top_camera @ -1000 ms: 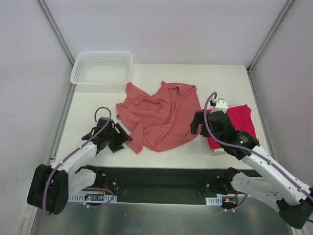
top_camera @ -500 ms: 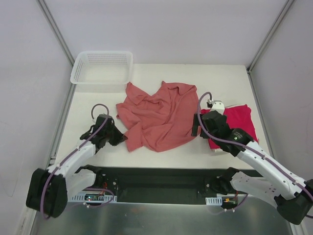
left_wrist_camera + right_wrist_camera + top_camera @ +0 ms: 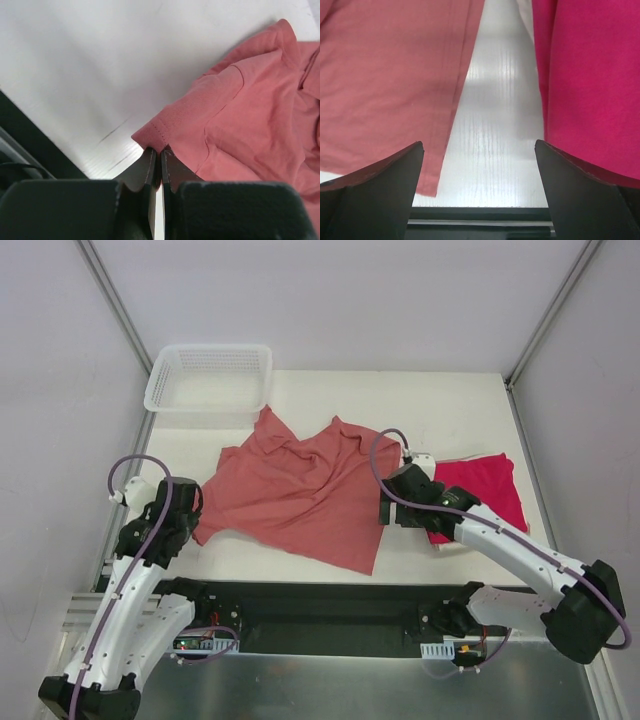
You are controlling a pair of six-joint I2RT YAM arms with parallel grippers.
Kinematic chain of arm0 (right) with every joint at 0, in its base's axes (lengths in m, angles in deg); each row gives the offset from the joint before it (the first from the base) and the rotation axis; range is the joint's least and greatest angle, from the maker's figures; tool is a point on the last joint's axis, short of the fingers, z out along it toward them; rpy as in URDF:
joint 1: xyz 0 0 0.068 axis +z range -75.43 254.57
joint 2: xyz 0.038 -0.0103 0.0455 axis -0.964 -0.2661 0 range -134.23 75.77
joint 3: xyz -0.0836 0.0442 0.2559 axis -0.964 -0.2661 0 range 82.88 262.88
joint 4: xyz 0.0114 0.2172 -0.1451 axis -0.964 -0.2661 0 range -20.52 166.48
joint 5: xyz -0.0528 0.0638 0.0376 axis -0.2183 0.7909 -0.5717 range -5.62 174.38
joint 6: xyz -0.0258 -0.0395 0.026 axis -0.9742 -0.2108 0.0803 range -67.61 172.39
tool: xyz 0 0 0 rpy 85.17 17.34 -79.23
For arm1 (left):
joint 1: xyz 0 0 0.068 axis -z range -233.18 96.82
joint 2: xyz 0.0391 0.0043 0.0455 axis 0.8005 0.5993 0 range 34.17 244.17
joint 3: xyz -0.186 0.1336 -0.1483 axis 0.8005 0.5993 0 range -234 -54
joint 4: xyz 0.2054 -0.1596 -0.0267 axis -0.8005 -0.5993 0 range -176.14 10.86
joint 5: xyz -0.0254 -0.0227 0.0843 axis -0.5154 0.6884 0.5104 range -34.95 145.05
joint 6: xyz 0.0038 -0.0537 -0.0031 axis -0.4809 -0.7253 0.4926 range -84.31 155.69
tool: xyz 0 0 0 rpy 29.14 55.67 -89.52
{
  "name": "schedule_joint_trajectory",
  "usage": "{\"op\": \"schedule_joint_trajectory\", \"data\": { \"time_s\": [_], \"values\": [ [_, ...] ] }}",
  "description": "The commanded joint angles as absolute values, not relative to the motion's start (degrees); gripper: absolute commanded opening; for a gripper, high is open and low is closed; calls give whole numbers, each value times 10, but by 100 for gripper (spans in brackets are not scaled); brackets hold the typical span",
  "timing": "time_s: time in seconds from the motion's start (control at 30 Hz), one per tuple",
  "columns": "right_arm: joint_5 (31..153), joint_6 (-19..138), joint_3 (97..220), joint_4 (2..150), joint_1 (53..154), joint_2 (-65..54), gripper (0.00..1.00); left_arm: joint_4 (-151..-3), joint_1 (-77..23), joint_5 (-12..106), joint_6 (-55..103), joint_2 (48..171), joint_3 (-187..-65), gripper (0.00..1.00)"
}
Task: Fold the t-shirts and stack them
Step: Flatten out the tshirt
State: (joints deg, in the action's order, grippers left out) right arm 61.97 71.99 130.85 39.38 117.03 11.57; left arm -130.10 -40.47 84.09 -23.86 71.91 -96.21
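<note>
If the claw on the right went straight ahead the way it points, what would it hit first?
The right gripper would probably meet the bare table, between the salmon-pink t-shirt and the crimson t-shirt; depth unclear.

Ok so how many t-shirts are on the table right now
2. The salmon-pink t-shirt lies spread in the middle, its left corner pinched in the left arm's fingers; the crimson t-shirt lies flat at the right. Another could be hidden underneath.

- The left gripper point(image 3: 160, 151) has clamped onto the sleeve hem of the salmon-pink t-shirt point(image 3: 300, 500) and pulled back toward the left edge of the table point(image 3: 450, 400).
- That shirt now lies stretched wider and flatter.
- The right gripper point(image 3: 384, 512) has shifted slightly left, above the gap beside the crimson t-shirt point(image 3: 488, 490).
</note>
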Motion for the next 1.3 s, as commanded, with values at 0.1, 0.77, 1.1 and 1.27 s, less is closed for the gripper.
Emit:
{"op": "schedule_joint_trajectory", "data": {
  "time_s": [0.1,0.77,1.1,1.27],
  "values": [
    [696,796,1304,411,1196,93,97,-1361,-408,861,-253,711,-964,0],
    [768,804,1336,414,1338,-124,73,-1280,-408,740,-228,747,-877,5],
    [674,828,1323,390,1317,-120,21,-1188,-397,639,-146,796,-879,8],
    [594,807,1310,337,1256,-60,9,-1132,-313,602,-120,825,-876,8]
  ]
}}
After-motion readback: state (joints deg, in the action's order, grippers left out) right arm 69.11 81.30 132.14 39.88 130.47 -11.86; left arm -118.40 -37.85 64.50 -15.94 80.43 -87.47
